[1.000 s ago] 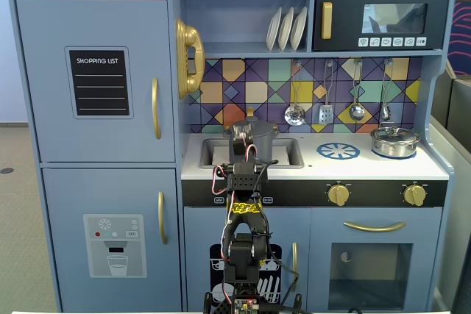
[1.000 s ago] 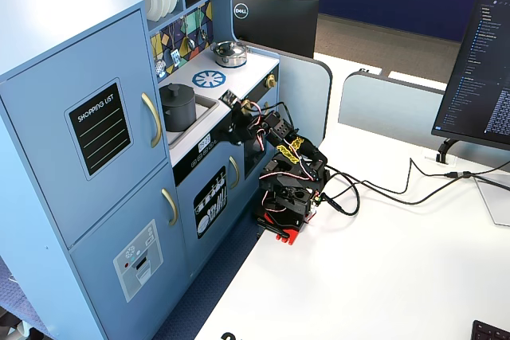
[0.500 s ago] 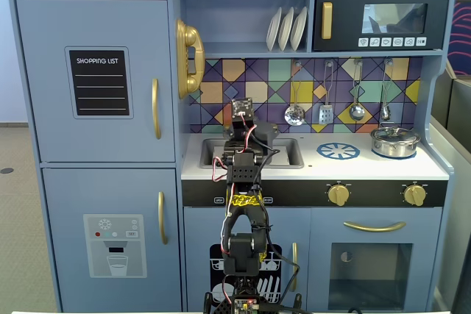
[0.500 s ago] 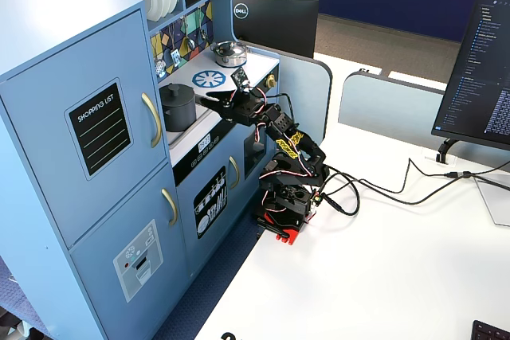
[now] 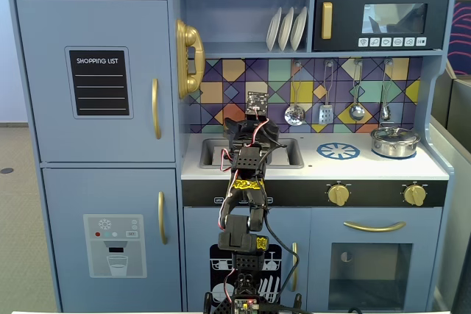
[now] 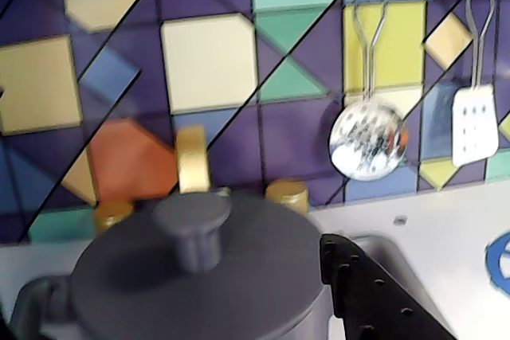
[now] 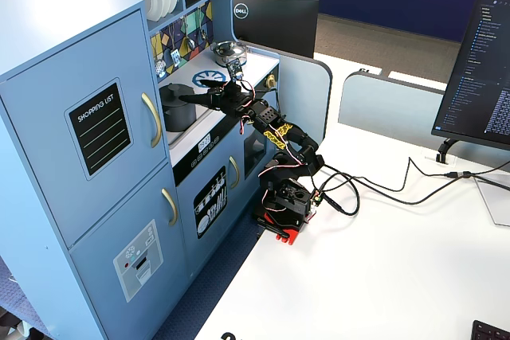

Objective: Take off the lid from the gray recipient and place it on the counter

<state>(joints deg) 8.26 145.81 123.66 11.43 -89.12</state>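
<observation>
The claw (image 7: 194, 91) is seen with its fingers spread apart and empty, reaching from the arm (image 7: 275, 137) over the front edge of the counter (image 7: 209, 113) toward the gray pot (image 7: 174, 107). In the wrist view one black finger (image 6: 370, 292) lies just beside the right side of the pot, level with the lid (image 6: 195, 264); contact cannot be made out. The lid is seated flat on the pot, its round knob (image 6: 194, 224) upright at the centre. The pot is set in the sink (image 5: 283, 152), in front of a gold tap (image 6: 192, 159). On the tiled wall behind, a silver strainer spoon (image 6: 368, 138) and a spatula (image 6: 473, 123) are hung. Farther right on the counter, a blue burner mark (image 5: 338, 151) and a shiny silver pot (image 5: 394, 140) are found.
</observation>
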